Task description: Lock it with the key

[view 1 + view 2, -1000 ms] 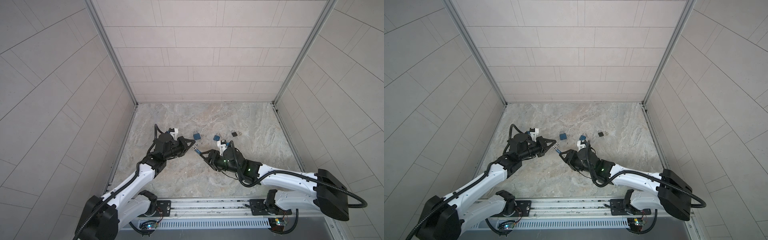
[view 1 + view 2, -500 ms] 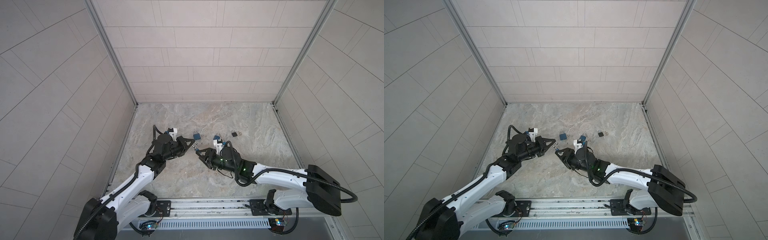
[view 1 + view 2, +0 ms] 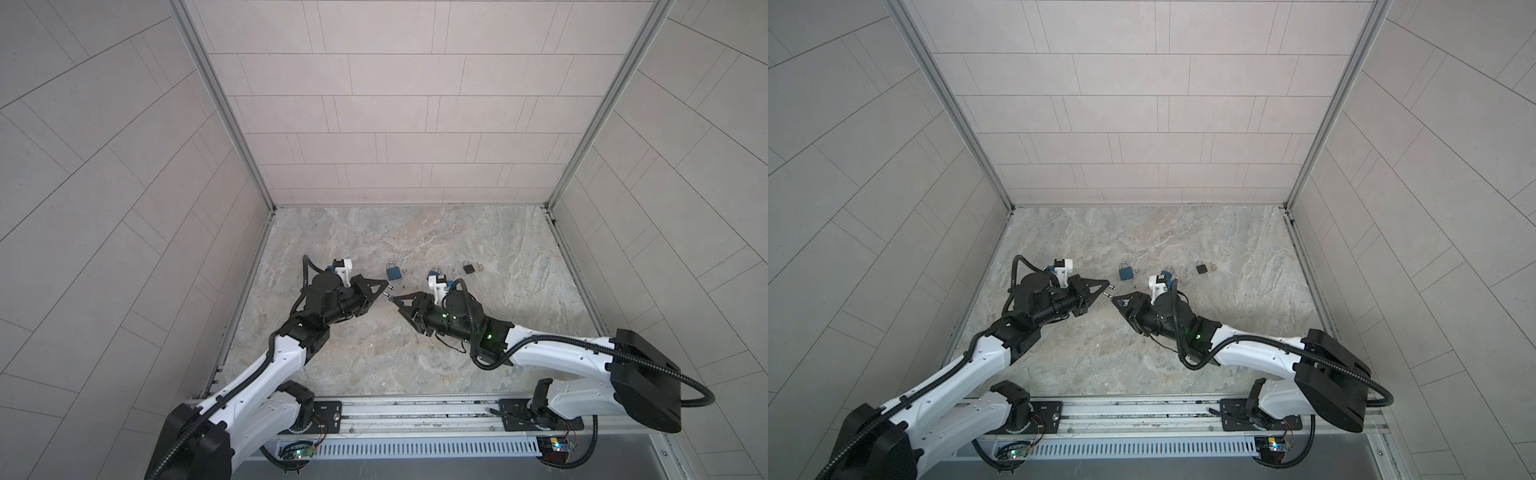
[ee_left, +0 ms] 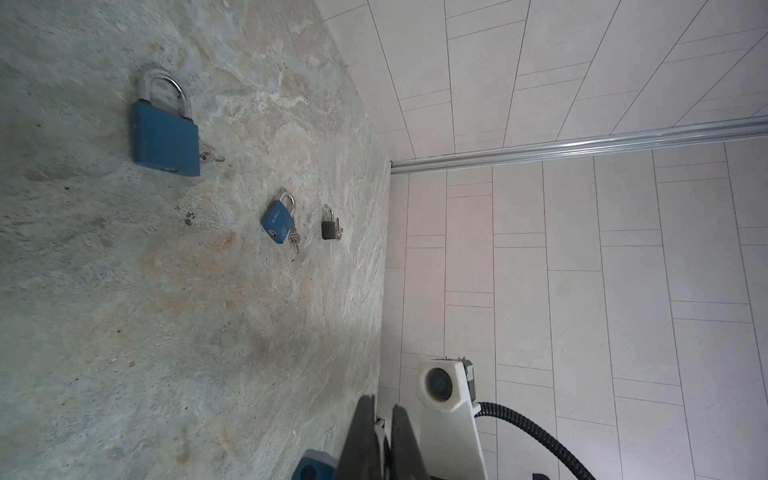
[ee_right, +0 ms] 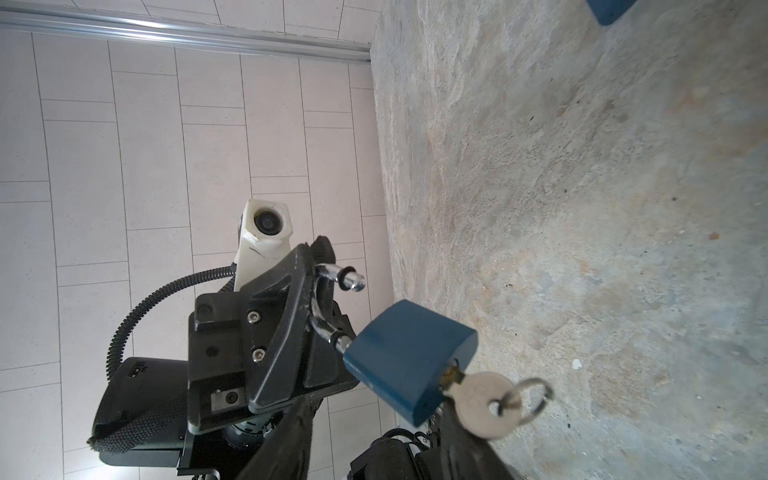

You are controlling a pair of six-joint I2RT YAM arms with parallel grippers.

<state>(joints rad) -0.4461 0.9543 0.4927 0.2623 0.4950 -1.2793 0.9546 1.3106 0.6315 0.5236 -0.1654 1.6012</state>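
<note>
Blue padlock [image 5: 409, 365], chrome shackle [image 5: 322, 291] clenched in left gripper [image 5: 318, 266]; flat silver key [image 5: 484, 401] in its base, beside parted fingers [image 5: 465, 446] of right gripper [image 3: 399, 300].

Bimanual pose: the left arm [image 3: 274, 365] and right arm [image 3: 557, 353] extend forward and inward, wrists low, so the 2 claws meet tip to tip. The left claw [image 3: 385, 286] is clamped on the shackle [image 5: 328, 274] of a padlock [image 5: 409, 357]; the right claw [image 3: 395, 298] has its fingers [image 5: 291, 440] parted on either side of the padlock's lower end.
</note>
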